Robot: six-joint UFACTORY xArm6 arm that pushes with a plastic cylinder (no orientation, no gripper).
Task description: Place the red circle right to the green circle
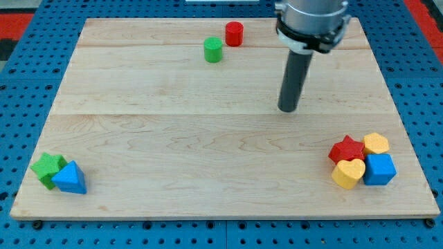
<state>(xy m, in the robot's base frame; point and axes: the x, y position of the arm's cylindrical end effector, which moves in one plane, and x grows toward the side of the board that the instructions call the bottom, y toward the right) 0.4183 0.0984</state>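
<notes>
Camera view shows a pale wooden board (208, 138) lying on a blue perforated table (28, 83). The arm carries no gripper, only a dark rod, and my tip (288, 110) rests on bare wood right of the board's centre, well apart from every block. The red circle (234, 33) stands near the view's top edge of the board, just beside the green circle (212, 50), up and to the view's right of it, with a narrow gap between them. At the view's bottom left a green star (47, 167) touches a blue triangle (70, 178). At the bottom right a red star (347, 149), a yellow hexagon (376, 143), a yellow heart (348, 173) and a blue cube (380, 169) crowd together.
</notes>
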